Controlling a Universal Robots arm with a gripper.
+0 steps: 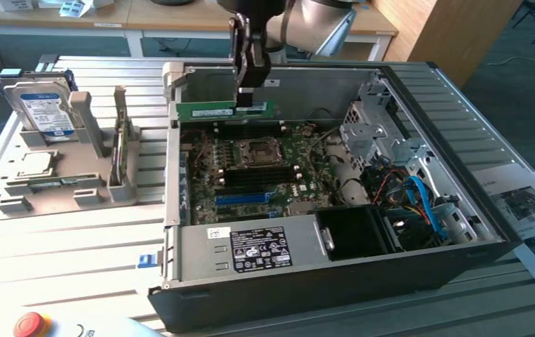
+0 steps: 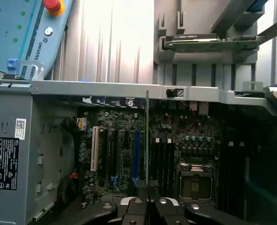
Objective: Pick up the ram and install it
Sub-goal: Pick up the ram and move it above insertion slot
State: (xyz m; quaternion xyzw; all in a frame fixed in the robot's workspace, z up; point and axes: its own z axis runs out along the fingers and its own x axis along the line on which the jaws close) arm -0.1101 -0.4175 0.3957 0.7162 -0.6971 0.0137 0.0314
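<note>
Hand [image 2: 149,204] clamped on the ram [image 1: 222,110] by its top edge holds it upright at 12 o'clock over the motherboard [image 1: 248,175], contact edge down, presumably to line up with the slots.

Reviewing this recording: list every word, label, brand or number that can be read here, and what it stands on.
"UNIVERS" and "ROBOT", both cut off: on the teach pendant.
Power supply label: print too small to read.
Hard drive label: too small to read.
Sticker on the ram: blurred, unreadable.
Printed sheets beside the case: unreadable.
</note>
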